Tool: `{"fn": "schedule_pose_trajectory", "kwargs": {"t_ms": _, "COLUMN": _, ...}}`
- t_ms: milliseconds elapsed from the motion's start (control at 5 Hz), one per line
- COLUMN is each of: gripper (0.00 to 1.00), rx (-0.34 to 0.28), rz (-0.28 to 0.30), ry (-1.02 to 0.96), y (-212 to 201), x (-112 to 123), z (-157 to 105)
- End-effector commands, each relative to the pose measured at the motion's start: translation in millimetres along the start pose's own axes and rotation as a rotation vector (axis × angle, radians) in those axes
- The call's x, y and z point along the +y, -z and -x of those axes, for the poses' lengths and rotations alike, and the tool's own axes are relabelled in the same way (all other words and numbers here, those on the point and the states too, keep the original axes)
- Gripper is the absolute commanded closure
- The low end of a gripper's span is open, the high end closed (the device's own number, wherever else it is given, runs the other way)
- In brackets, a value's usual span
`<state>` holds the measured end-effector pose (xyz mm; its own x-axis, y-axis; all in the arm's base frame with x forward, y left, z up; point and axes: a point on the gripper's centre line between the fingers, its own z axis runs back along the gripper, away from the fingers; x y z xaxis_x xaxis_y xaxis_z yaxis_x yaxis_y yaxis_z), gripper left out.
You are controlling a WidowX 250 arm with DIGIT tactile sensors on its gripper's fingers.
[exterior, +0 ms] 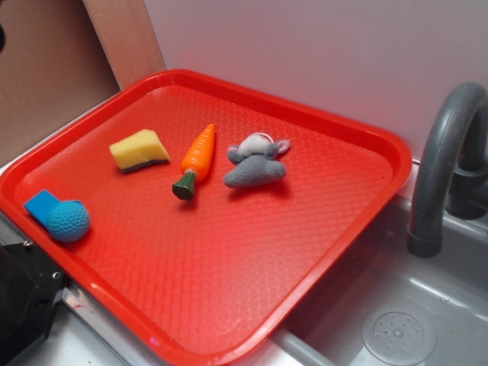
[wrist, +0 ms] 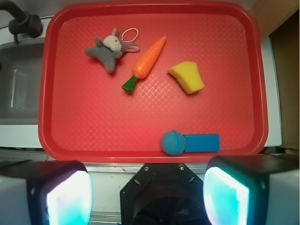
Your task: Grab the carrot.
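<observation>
- The small orange plastic toy carrot with a dark green stub end (exterior: 197, 155) (wrist: 146, 62) lies flat on the red textured plastic tray (exterior: 305, 252) (wrist: 93, 131), toward the tray's far edge in the wrist view.
- A grey plush mouse (exterior: 256, 162) (wrist: 109, 49) lies just beside it on one side, and a yellow sponge wedge (exterior: 139, 149) (wrist: 187, 77) near it on the other.
- A blue knitted ball beside a blue block (exterior: 59, 214) (wrist: 187, 142) sits by the tray's near edge.
- The gripper (wrist: 147, 192) hangs off the tray's near edge, its jaws spread wide, holding nothing.
</observation>
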<state>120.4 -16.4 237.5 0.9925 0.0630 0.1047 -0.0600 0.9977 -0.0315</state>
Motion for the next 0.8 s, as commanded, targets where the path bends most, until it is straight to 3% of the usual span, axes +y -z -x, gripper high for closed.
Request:
{"fn": "schedule_pose_trajectory", "kwargs": {"t_ms": 0, "gripper": 0.0, "rx": -0.009, "rz": -0.004, "ry": -0.314, "y": 6.7, "x": 0.2, "z": -45.3}}
{"fn": "schedule_pose_trajectory", "kwargs": {"t_ms": 200, "gripper": 0.0, "rx": 0.025, "rz": 0.062, "ry": -0.576, "y": 26.1, "x": 13.4, "z": -68.5}}
{"fn": "schedule_pose_trajectory", "kwargs": {"t_ms": 600, "gripper": 0.0, "rx": 0.017, "rz": 0.099, "ry": -0.837, "y": 64.9, "x": 26.5, "z": -119.2}}
